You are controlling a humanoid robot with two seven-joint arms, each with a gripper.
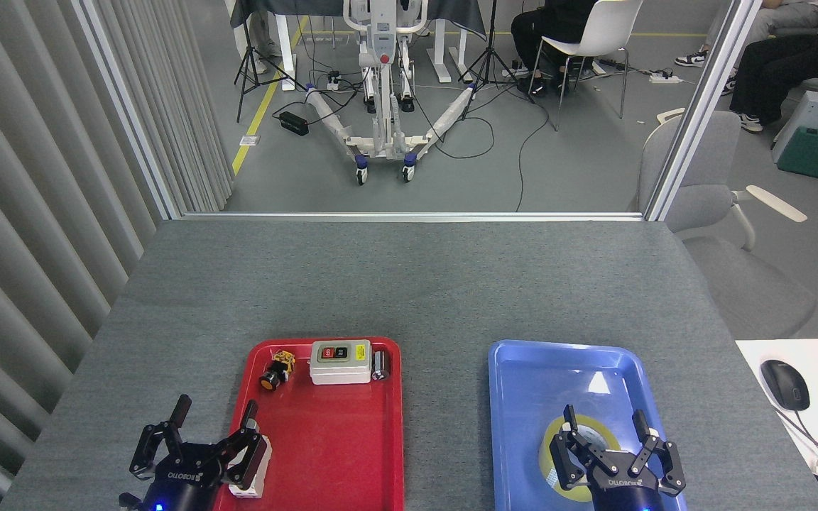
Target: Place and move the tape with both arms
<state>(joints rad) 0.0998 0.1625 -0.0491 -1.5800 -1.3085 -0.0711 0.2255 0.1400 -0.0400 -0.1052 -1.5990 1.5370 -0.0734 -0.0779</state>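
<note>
A: Where is the single head view looking from?
B: It's looking forward and down from high up, taking in the grey table (409,284) close by.
A: And farther out?
B: It's reaching the room's floor (558,170) behind.

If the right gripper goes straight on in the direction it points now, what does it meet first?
Probably nothing on the table: the right gripper is open and points forward above the tape in the blue tray, though height is unclear.
</note>
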